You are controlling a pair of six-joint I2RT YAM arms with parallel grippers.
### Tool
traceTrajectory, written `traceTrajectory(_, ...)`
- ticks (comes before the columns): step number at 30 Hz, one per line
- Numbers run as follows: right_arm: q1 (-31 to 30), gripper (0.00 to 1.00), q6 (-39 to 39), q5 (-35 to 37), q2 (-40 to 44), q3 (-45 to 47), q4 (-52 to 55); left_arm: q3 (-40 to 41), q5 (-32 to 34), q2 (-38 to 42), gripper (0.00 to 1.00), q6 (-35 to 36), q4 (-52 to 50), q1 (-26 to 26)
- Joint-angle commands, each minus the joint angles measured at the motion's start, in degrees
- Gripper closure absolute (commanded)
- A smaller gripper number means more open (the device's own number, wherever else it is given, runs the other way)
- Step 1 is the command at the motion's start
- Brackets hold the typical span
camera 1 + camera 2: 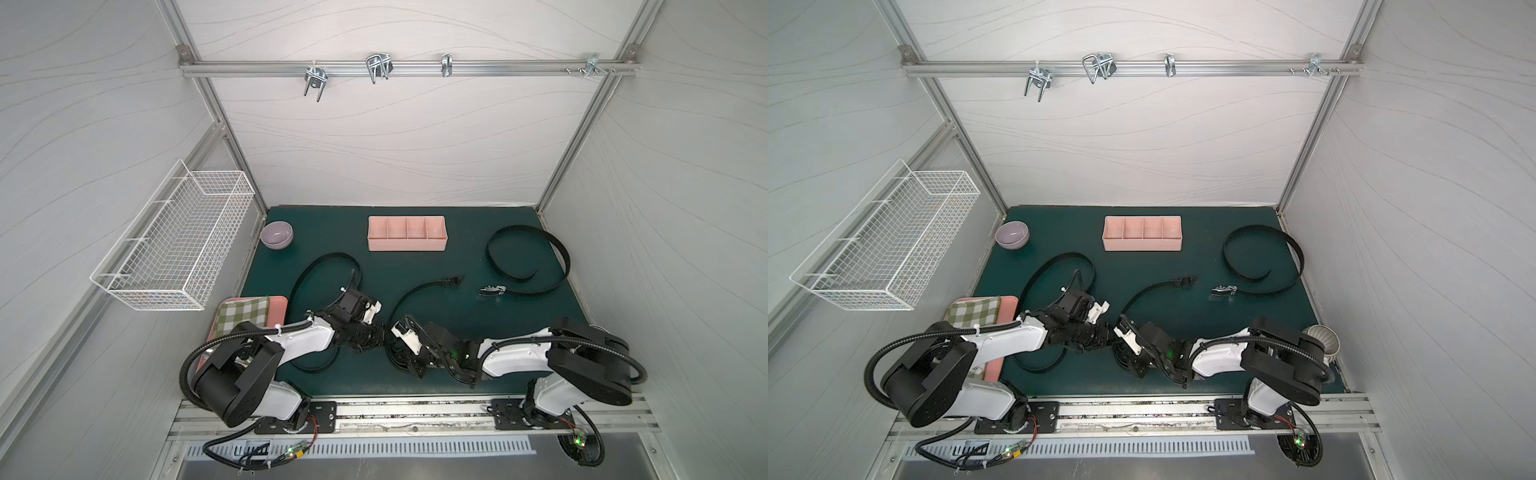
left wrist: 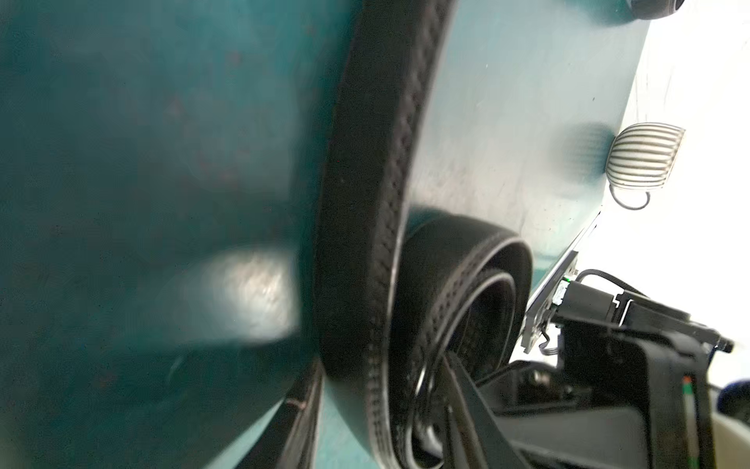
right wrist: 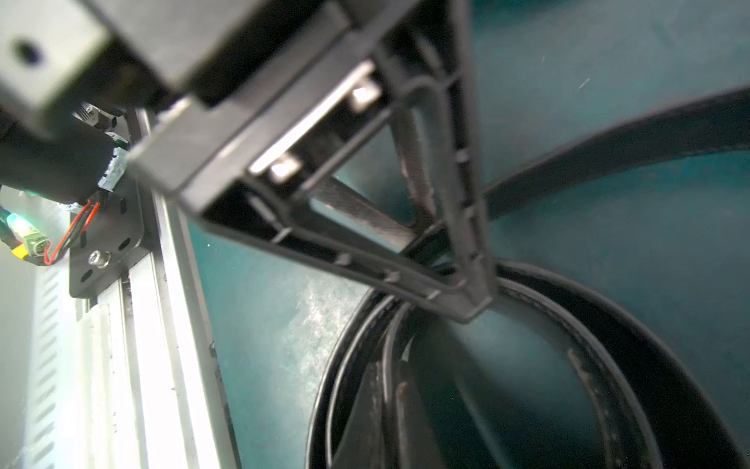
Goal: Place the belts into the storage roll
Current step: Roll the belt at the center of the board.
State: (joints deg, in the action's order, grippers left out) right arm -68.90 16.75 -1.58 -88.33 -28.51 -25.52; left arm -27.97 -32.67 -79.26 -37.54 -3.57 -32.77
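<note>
Taking 12 o'clock as the back wall, the pale-pink storage roll sits at 12 o'clock on the green surface, its long side parallel to that wall. All three belts lie outside it on the mat. The middle belt has its black buckle near the centre. Its strap curves toward 6 o'clock and ends in a loose coil standing on edge. The right tool is clenched, and its tips meet on the wall of that coil, pinching the strap. The left tool reaches in from 8 o'clock and sits just beside the right one. Its wrist view shows the middle belt's stitched strap very close and blurred, and I cannot tell whether its jaws are released or gripping. The silver-buckled belt lies in an open curl at 2 to 3 o'clock, well apart from both arms, with its buckle toward the centre. The third belt loops at 9 o'clock and passes under the left arm. A lilac bowl stands at 10 o'clock, and a ribbed cup at 4 o'clock. A flat pink tray carrying a green checked cloth is at 8 o'clock. A white wire basket hangs on the 9 o'clock wall.
</note>
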Motion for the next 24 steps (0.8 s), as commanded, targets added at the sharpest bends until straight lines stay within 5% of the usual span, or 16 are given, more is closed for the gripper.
traceTrajectory(1, 0.29, 0.94, 0.61, -0.69, -1.75, 1.27, 3.86, 0.06, 1.67, 2.73, 0.58, 1.38, -0.68, -0.72)
traceTrajectory(24, -2.99, 0.93, -2.40, -0.53, -2.30, 0.43, 4.28, -10.51, 10.13, -7.72, 0.63, 8.70, -11.05, -5.94)
